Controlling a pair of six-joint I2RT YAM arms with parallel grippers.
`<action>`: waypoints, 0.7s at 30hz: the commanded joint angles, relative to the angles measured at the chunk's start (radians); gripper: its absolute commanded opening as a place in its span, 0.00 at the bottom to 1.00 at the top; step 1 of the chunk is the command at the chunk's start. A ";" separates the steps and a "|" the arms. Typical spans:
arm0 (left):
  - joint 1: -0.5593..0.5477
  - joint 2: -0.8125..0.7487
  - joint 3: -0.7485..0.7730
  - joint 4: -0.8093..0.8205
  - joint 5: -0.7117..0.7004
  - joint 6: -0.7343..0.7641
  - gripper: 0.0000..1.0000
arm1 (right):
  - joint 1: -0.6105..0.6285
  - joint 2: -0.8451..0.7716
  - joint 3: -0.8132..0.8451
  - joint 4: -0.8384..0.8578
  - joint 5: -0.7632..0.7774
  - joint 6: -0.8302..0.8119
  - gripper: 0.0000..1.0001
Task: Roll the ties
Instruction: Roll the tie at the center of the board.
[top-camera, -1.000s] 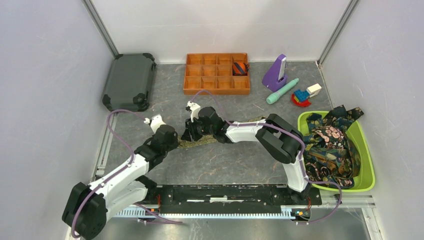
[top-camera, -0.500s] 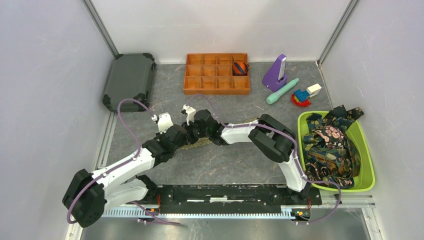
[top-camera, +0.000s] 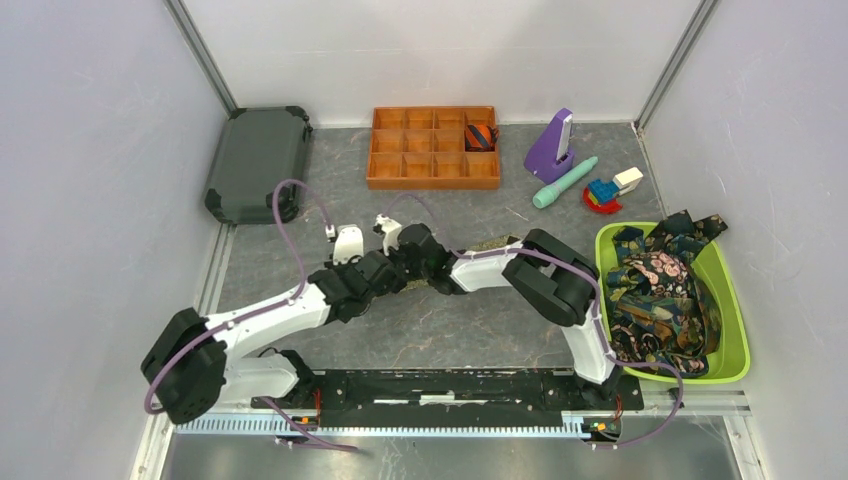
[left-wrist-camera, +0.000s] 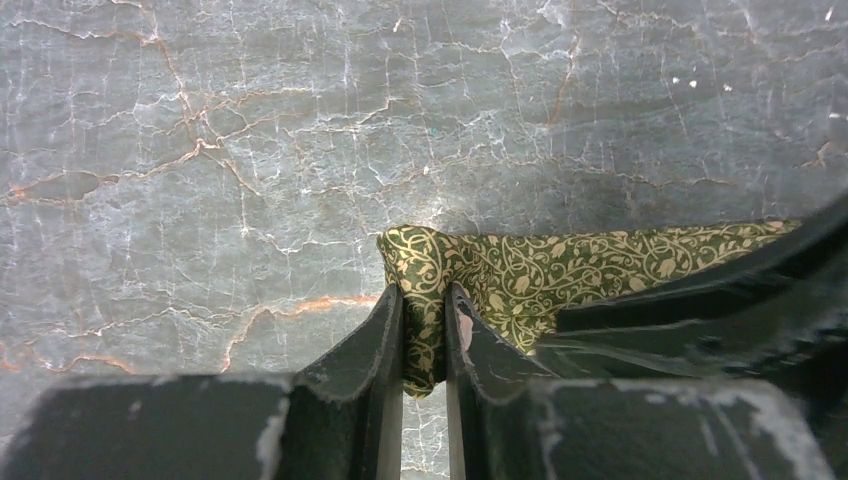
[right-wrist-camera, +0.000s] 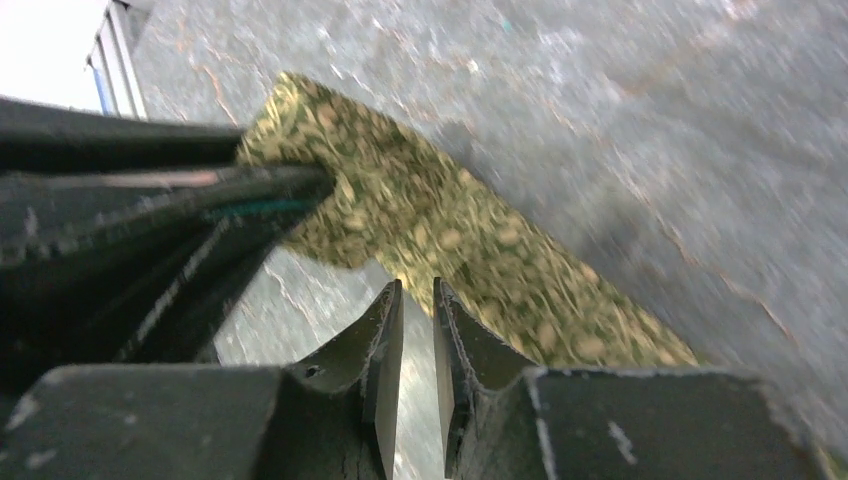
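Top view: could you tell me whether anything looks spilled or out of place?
Only the ties heaped in the green bin: a few ends drape over its far rim. Nothing else stands out.

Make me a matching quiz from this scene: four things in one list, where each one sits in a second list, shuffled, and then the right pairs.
Things
1. olive-green tie
2. rolled striped tie
3. dark patterned ties
4. teal stick

Places
A. heaped in the green bin
B. on the table, beside the purple stand
C. pinched between the fingers of the left gripper
D. in a far-right compartment of the orange tray

Pairs: 1-C, 2-D, 3-A, 4-B
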 joint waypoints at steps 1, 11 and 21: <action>-0.040 0.078 0.077 -0.069 -0.120 -0.056 0.02 | -0.048 -0.124 -0.089 0.031 -0.001 -0.024 0.23; -0.142 0.327 0.245 -0.283 -0.240 -0.195 0.02 | -0.167 -0.350 -0.326 0.018 0.016 -0.048 0.23; -0.181 0.512 0.365 -0.389 -0.258 -0.230 0.02 | -0.311 -0.586 -0.528 -0.026 0.041 -0.079 0.24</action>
